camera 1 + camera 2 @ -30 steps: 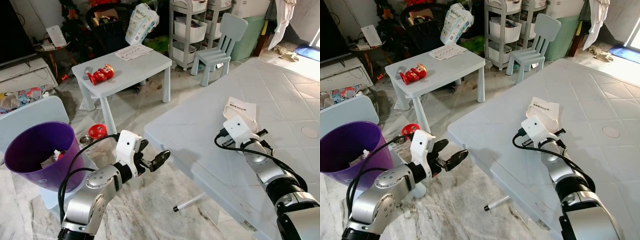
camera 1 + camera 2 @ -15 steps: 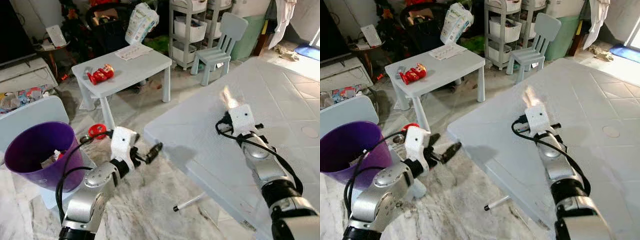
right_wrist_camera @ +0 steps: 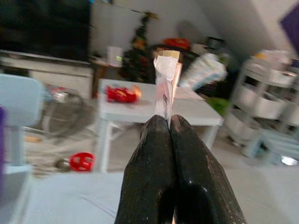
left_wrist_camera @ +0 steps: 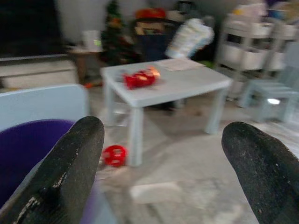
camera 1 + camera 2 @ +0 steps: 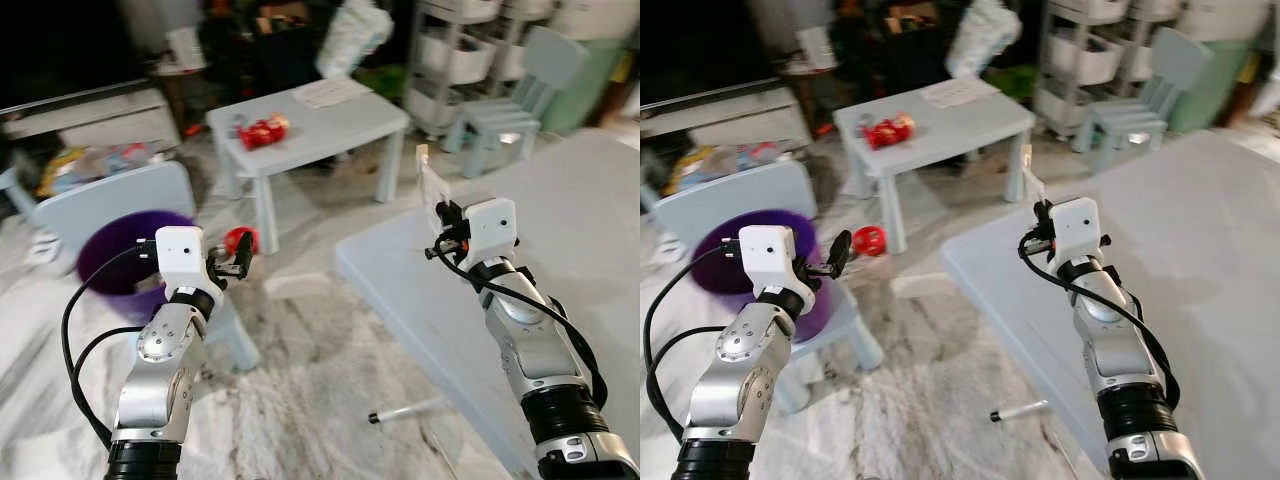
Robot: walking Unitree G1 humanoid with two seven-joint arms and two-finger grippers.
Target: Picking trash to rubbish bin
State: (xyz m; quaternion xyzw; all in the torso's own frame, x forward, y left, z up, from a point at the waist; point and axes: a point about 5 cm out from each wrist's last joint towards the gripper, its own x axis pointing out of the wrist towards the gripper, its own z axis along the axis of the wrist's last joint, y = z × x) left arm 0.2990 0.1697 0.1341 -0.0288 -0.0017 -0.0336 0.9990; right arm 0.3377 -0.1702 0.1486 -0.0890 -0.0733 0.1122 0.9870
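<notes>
While the right gripper (image 3: 169, 126) is raised above the pale grey table (image 5: 580, 260), its two black fingers are pressed together on a thin folded piece of white paper (image 3: 164, 88). The paper stands on its edge, its long axis upright, pointing to 12 o'clock out of the fingertips. The left gripper (image 4: 161, 140) holds nothing, fingers wide apart, just beside the round purple plastic bin (image 5: 120, 262) at 9 o'clock.

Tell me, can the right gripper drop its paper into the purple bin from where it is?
Probably not yet: the right gripper, pinching the paper, is above the big table, while the purple bin stands beyond the left gripper.
</notes>
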